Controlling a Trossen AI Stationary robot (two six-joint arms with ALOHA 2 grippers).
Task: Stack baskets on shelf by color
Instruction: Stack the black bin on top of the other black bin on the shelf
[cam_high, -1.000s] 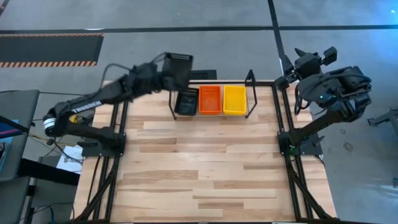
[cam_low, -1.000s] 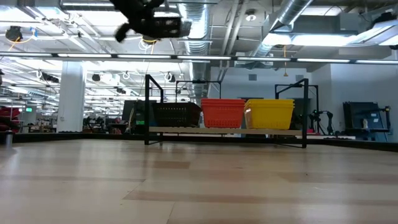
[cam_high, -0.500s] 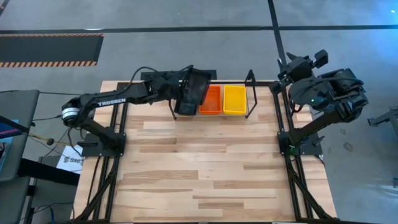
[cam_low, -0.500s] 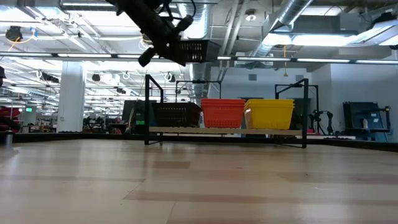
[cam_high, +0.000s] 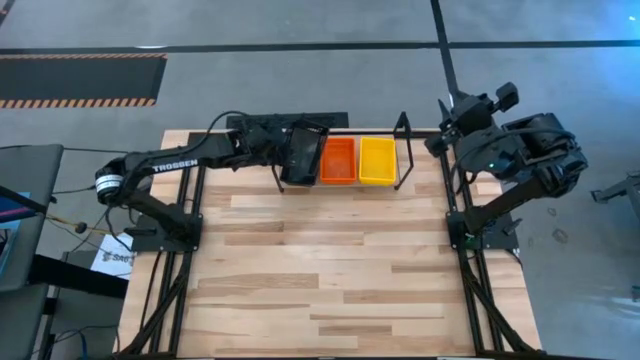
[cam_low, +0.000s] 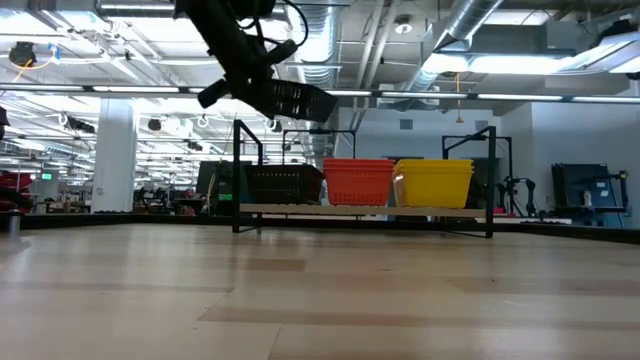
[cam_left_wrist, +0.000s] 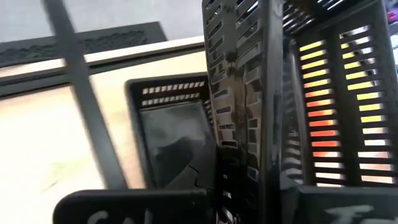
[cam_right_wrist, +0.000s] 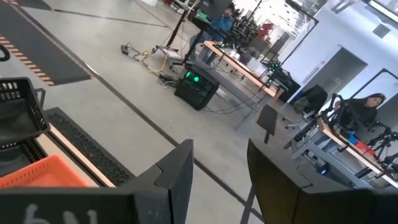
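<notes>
Two dark, near-black arms of jointed tubular links. White "TROSSEN" lettering along left arm (cam_high: 175, 163) link behind its gripper; white ring at shoulder joint further back. Thin black cables looping over links just behind wrist. Right arm (cam_high: 520, 150) bulkier, small green light on housing behind gripper. Flat black matte fingers (cam_right_wrist: 180, 177).

- On the shelf (cam_high: 401, 128), at the table's (cam_high: 330, 270) far edge, three basket stacks (cam_low: 360, 182) side by side.
- Above the leftmost stack (cam_high: 297, 172), a tilted basket (cam_high: 303, 152), gripped by the left gripper (cam_high: 280, 146).
- Beyond the table's far right corner, off the shelf's right end, the right gripper (cam_high: 452, 112), fingers apart.
</notes>
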